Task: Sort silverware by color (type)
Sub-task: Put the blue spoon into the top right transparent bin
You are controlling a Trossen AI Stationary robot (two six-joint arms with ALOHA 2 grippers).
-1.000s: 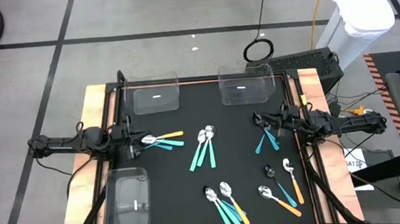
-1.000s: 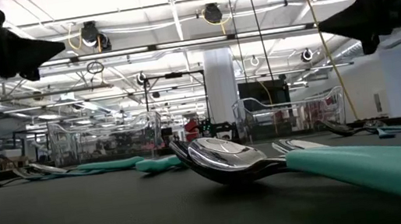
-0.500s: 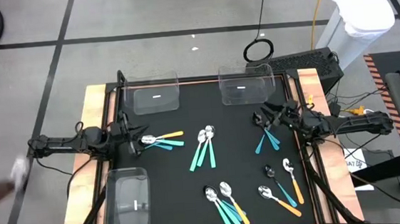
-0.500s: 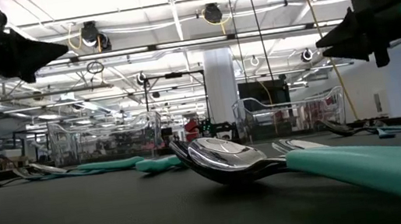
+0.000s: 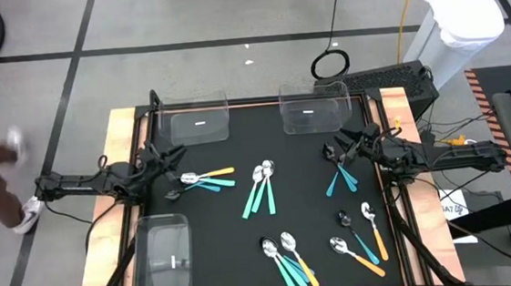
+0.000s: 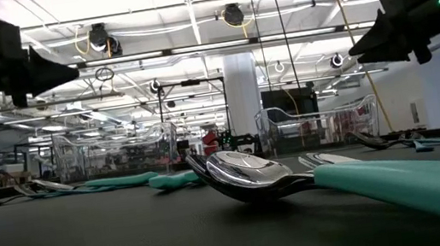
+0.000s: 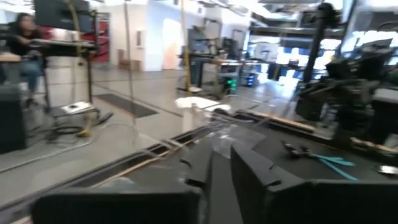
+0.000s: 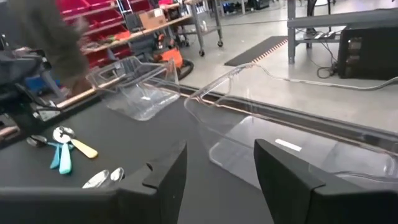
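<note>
High view: right gripper now raised over the mat's right side, above the blue and teal spoons, opened wide from shut a second ago. Right wrist view: fingers far apart, nothing between, aimed at the clear far-right bin. Left gripper, shut a second ago, now parted only narrowly and swung away from the left spoon cluster toward the far-left bin; empty too in the left wrist view. No spoon lifted. Teal group at mat centre, mixed groups and nearer the front edge, none in the three bins. Judged: sorting barely begun, both claws readied for a first pick.
</note>
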